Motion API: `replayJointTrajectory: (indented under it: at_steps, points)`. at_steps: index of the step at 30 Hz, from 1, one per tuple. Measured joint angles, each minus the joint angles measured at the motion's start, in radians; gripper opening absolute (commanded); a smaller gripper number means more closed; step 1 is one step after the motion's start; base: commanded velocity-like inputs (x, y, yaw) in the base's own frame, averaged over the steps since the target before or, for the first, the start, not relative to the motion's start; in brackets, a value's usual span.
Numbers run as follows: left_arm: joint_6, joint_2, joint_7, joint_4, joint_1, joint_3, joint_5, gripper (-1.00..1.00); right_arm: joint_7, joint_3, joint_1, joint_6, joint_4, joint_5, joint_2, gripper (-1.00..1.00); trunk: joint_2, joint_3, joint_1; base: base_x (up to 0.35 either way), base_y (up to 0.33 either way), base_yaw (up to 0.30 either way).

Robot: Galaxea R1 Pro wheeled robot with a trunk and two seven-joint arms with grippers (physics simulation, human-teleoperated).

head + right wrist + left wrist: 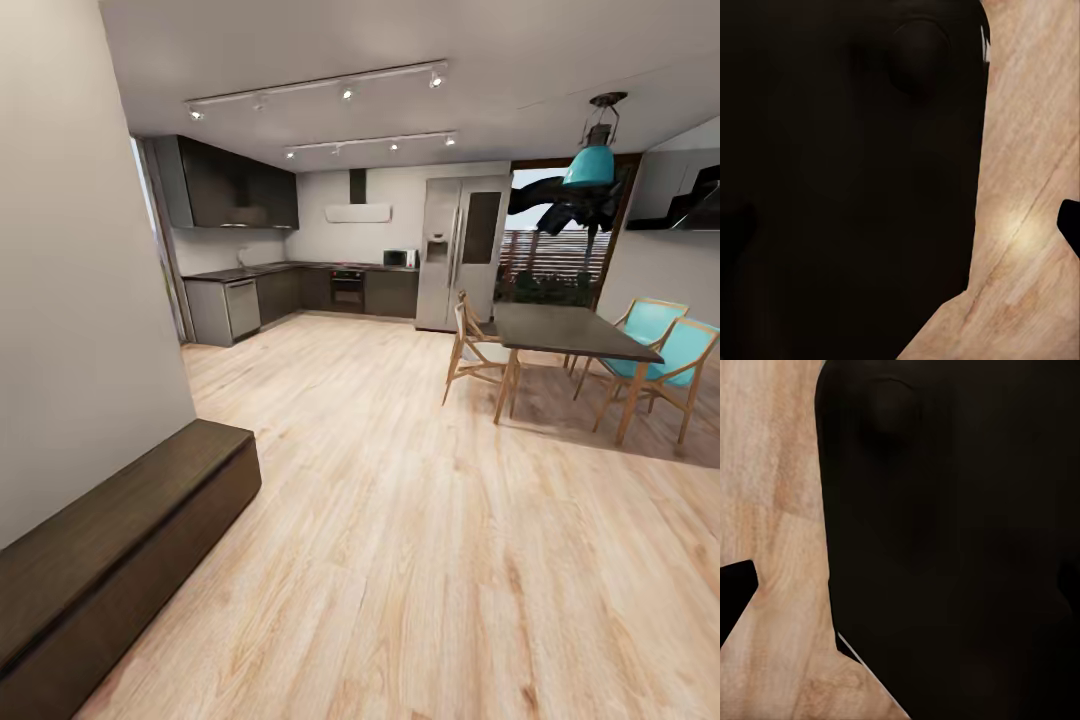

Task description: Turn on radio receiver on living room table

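Head view showed an open-plan room with a pale wood floor (400, 540) running from the foreground to a dark-cabinet kitchen (290, 290) at the far wall. A steel double-door fridge (462, 250) stood to the right of the kitchen counters, with a built-in oven (347, 289) and a small microwave (400, 258) along the back run. On the right stood a dark dining table (565, 332) with wooden legs, its long axis running away from the camera, with wooden chairs around it; two chairs (668, 362) on its right side had turquoise seats. A turquoise pendant lamp (590, 165) hung above it. Two tracks of ceiling spotlights (320, 92) crossed overhead. At lower left, a long dark wooden bench (110, 560) ran along a plain beige wall (70, 270), angling toward the kitchen.

The radio receiver and its grey worktop were not among these things, so its position and heading could not be told. No writing or brand could be read anywhere.

Left wrist view showed a large black shape close to the lens over wood flooring (772, 547); right wrist view showed the same kind of black mass beside flooring (1027, 187). Whether either hand was released or clenched could not be told.
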Motion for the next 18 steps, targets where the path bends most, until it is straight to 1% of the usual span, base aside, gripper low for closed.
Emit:
replayJointTrajectory:
  at_steps: [4,7,10,14,18]
  points:
    - [-0.006,-0.022,-0.001,-0.002,0.021,-0.001,0.001,1.00,-0.004,0.002,-0.023,-0.007,-0.007,0.000,0.022,1.00,0.000,0.000,0.000,0.000,0.000,0.000]
    - [-0.006,-0.039,-0.001,-0.002,0.022,-0.002,0.001,1.00,-0.004,0.001,-0.039,-0.006,-0.007,0.000,0.039,1.00,0.000,0.000,0.000,0.000,0.000,0.000]
    - [-0.006,-0.056,-0.001,-0.003,0.022,-0.003,0.001,1.00,-0.004,0.000,-0.043,-0.006,-0.007,0.000,0.055,1.00,0.000,0.000,0.000,0.000,0.000,0.000]
    - [-0.006,-0.078,-0.001,-0.002,0.023,-0.002,0.001,1.00,-0.005,0.000,-0.044,-0.006,-0.007,0.000,0.055,1.00,0.000,0.000,0.000,0.000,0.000,0.000]
    - [-0.006,-0.078,-0.001,-0.003,0.023,-0.003,0.001,1.00,-0.005,-0.002,-0.045,-0.006,-0.007,-0.001,0.055,1.00,0.000,0.000,0.000,0.000,0.000,0.000]
